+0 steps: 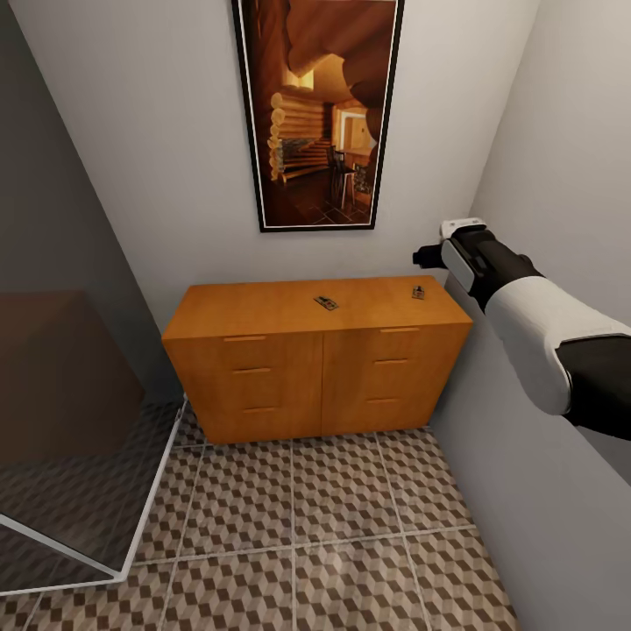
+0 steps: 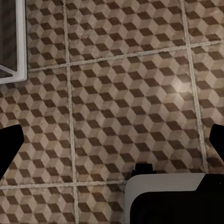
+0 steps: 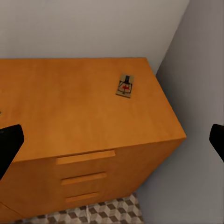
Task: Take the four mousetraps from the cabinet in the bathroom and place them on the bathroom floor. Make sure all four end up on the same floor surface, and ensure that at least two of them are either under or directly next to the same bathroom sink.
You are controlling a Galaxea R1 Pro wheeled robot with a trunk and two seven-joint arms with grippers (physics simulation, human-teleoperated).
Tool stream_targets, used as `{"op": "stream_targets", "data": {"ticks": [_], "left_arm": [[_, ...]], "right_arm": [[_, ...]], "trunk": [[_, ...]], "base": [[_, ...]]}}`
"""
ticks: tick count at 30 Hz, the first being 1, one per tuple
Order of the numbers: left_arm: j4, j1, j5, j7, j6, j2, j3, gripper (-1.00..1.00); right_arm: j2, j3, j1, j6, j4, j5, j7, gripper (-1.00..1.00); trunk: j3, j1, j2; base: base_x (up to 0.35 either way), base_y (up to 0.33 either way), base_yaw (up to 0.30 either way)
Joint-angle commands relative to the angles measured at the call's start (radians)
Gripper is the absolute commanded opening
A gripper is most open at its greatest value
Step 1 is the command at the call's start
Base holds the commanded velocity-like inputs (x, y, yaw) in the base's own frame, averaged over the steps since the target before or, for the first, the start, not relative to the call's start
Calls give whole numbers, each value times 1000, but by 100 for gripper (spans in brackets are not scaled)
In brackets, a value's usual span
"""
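The orange-brown cabinet (image 1: 289, 368) stands against the far wall. Two mousetraps lie on its top: one near the middle (image 1: 326, 303), another near the right end (image 1: 419, 292). My right gripper (image 1: 428, 256) hovers above that right end, close to the side wall. In the right wrist view the gripper (image 3: 113, 142) is open, its dark fingertips (image 3: 9, 144) wide apart, and the right-end mousetrap (image 3: 125, 86) lies ahead with its red mark showing. My left gripper (image 2: 112, 144) is open over the cube-patterned bathroom floor (image 2: 121, 93), holding nothing.
A glass shower enclosure with a white frame (image 1: 153, 491) stands at the left. A framed picture (image 1: 315, 114) hangs above the cabinet. The grey side wall (image 1: 561, 158) runs close along my right arm. Patterned floor tiles (image 1: 333, 535) stretch in front of the cabinet.
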Motion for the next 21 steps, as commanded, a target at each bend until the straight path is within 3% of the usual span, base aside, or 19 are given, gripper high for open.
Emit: {"op": "stream_targets", "data": {"ticks": [1, 9, 21], "left_arm": [[4, -2, -1, 7, -5, 0, -8, 100], [4, -2, -1, 7, -4, -1, -8, 100], [4, -2, -1, 7, -4, -2, -8, 100]], "right_arm": [[-1, 7, -1, 5, -1, -10, 3, 100], [-8, 5, -1, 6, 1, -7, 99, 100], [-9, 5, -1, 5, 28, -5, 122, 100]], "trunk": [[-2, 1, -2], [-2, 1, -2], [-2, 1, -2]], "base": [[0, 0, 0], [0, 0, 0], [0, 0, 0]]}}
